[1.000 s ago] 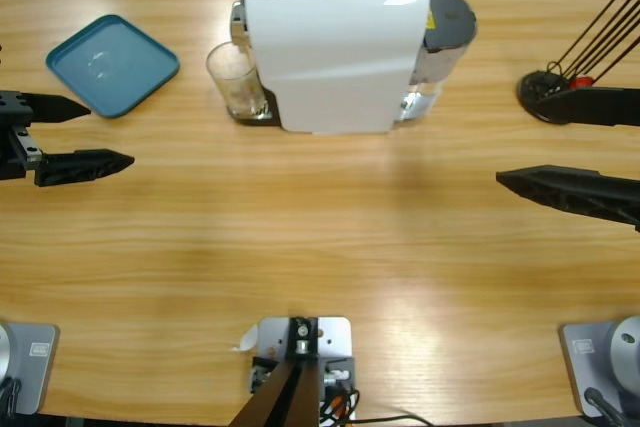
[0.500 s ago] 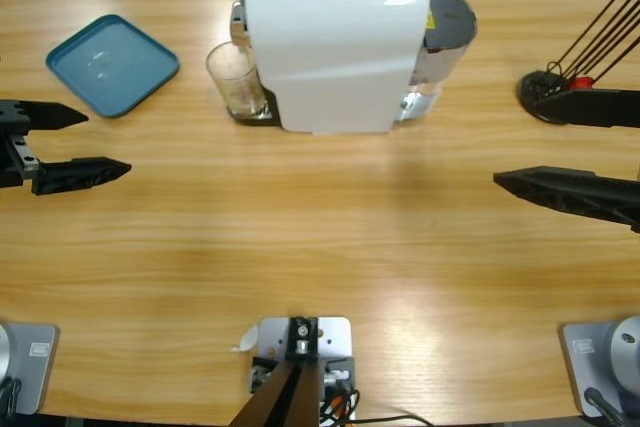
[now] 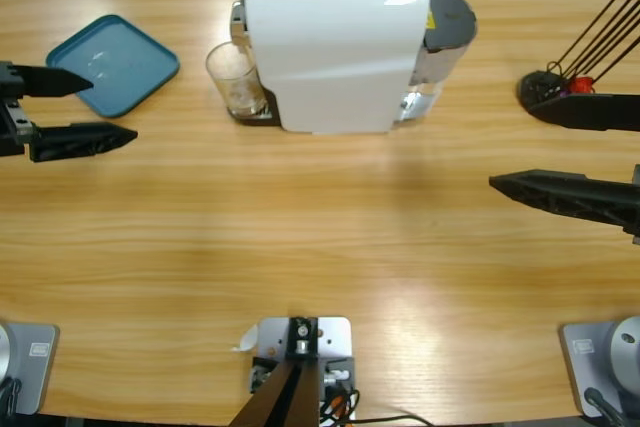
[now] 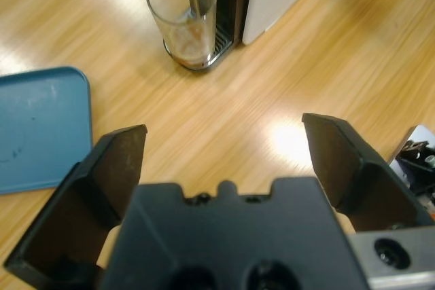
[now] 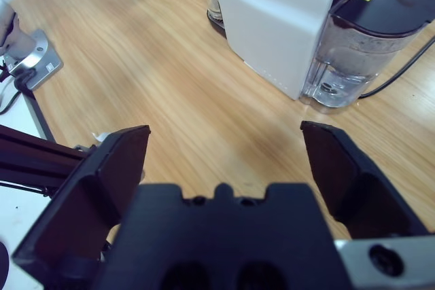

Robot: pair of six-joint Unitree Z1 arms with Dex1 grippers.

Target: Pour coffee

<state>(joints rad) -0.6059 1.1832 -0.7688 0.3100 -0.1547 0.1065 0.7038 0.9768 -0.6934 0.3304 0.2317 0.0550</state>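
Coffee (image 4: 192, 56) trickles into your clear glass tumbler (image 3: 233, 80). Both end effectors (image 3: 88, 107) (image 3: 522, 144) gape empty; approaching from nine o'clock, you risk toppling it.

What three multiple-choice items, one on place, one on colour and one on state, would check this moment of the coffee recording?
1. Where does the glass tumbler stand?
A. On the tray
B. At the white coffee machine, on its drip plate
C. In the left end effector

2. What colour is the tray?
A. Blue
B. Red
C. White

3. How is the left end effector?
A. Shut on the tumbler
B. Shut on nothing
C. Open, holding nothing

Key: 1 B, the left wrist view shows the tumbler on the drip plate with a little coffee in it; 2 A, blue in both views; 3 C, its jaws stand wide apart over bare table.
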